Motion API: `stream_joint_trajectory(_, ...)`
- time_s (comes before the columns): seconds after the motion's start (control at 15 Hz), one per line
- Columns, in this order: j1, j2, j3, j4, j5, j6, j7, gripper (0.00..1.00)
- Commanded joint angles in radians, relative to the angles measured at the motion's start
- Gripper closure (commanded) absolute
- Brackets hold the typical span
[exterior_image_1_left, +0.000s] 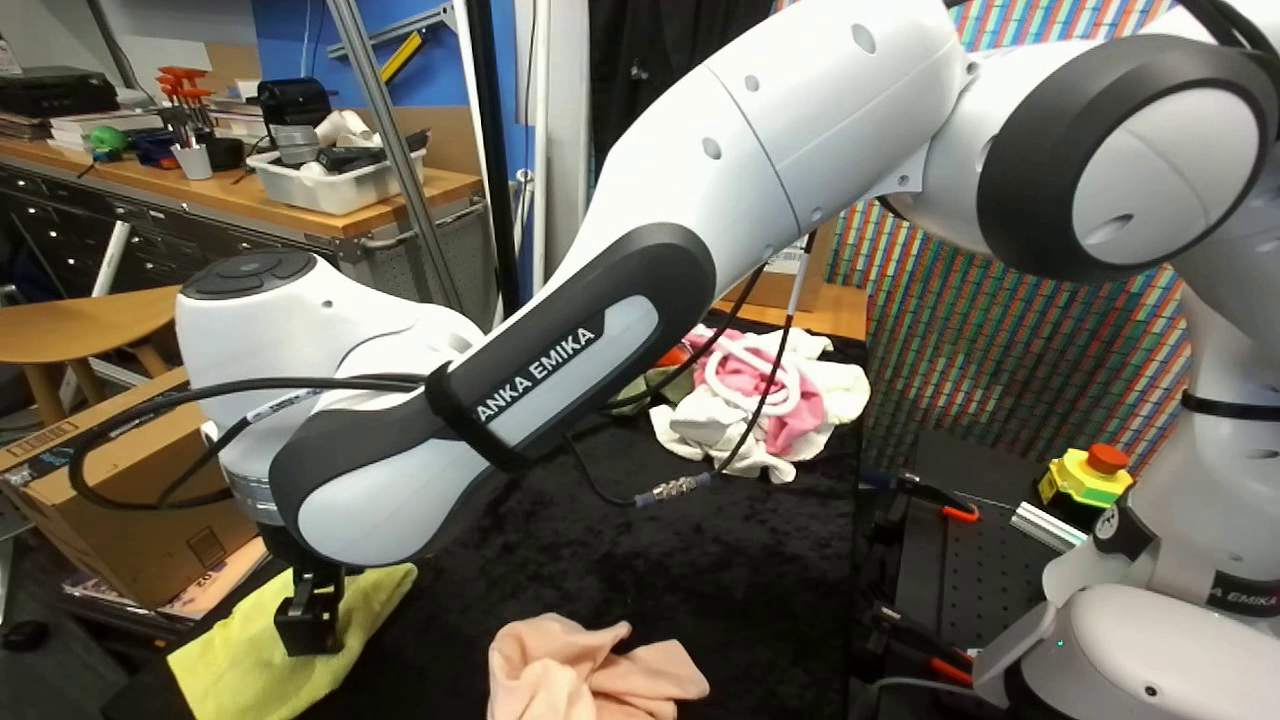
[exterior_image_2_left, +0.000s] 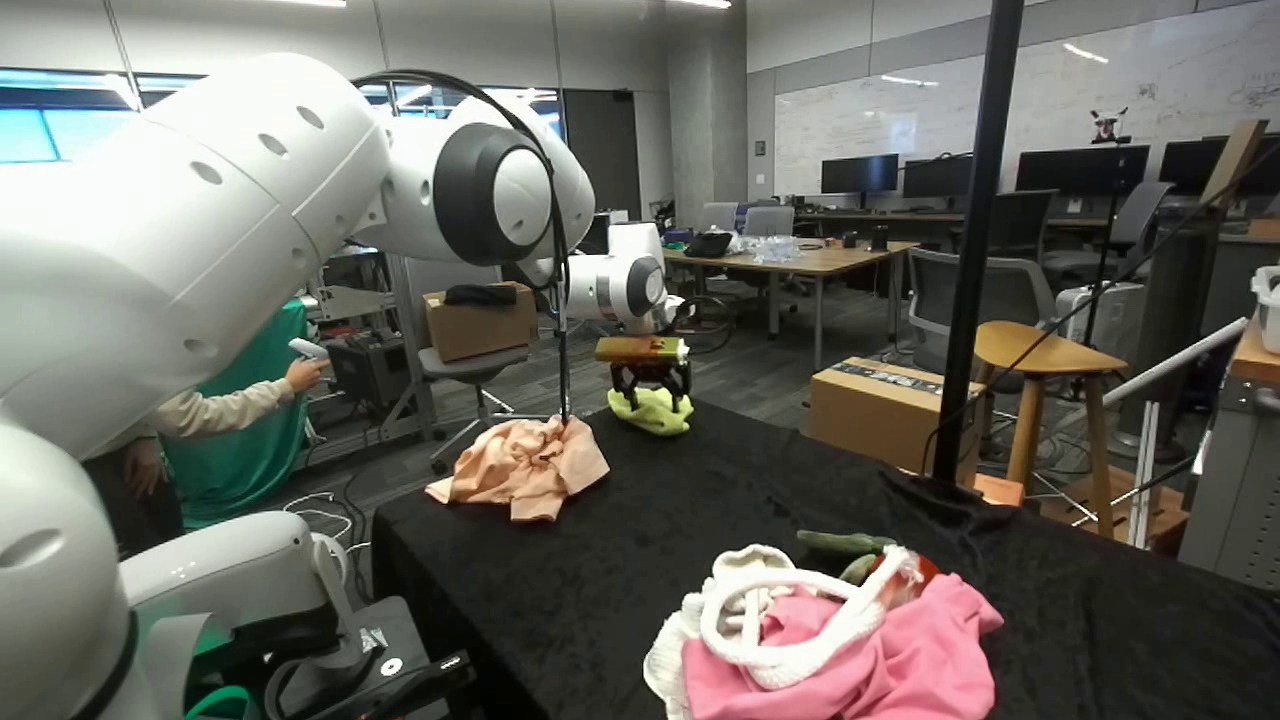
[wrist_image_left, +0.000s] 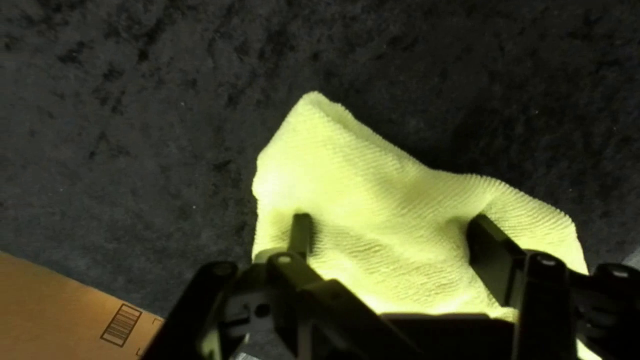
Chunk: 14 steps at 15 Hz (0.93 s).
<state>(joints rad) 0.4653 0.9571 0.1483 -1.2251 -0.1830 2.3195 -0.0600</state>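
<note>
A yellow-green ribbed cloth (wrist_image_left: 360, 175) lies bunched on the black-covered table, near its edge. My gripper (wrist_image_left: 391, 217) points down at it with the jaws wide apart. Both fingertips touch the cloth and seem to dent it, one at each side, and the fabric between them is not pinched. In an exterior view the gripper (exterior_image_1_left: 308, 635) stands over the yellow cloth (exterior_image_1_left: 235, 665); that view hides one finger. The same gripper (exterior_image_2_left: 656, 402) appears small in an exterior view, its fingers reaching down onto the cloth (exterior_image_2_left: 652, 420).
A crumpled peach cloth (exterior_image_1_left: 590, 675) lies nearby on the table. Farther off sits a heap of pink cloth (exterior_image_2_left: 930, 650) and white cloth with a white rope loop (exterior_image_2_left: 790, 660). A cardboard box (wrist_image_left: 60, 310) stands beyond the table edge. A loose cable (exterior_image_1_left: 600, 490) hangs under the arm.
</note>
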Motion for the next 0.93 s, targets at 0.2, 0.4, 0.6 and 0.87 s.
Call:
stream_joint_trajectory(0.2,0.004,0.016,-0.009,0.054,-0.012,-0.027,-0.001,0.75)
stream_joint_trajectory(0.4,0.004,0.013,-0.011,0.052,-0.007,-0.03,-0.002,0.93)
stream_joint_trajectory(0.6,0.0,0.019,-0.003,0.06,-0.005,-0.055,-0.008,0.99)
stream_joint_trajectory(0.87,0.002,-0.001,-0.007,0.038,-0.001,-0.084,-0.003,0.95)
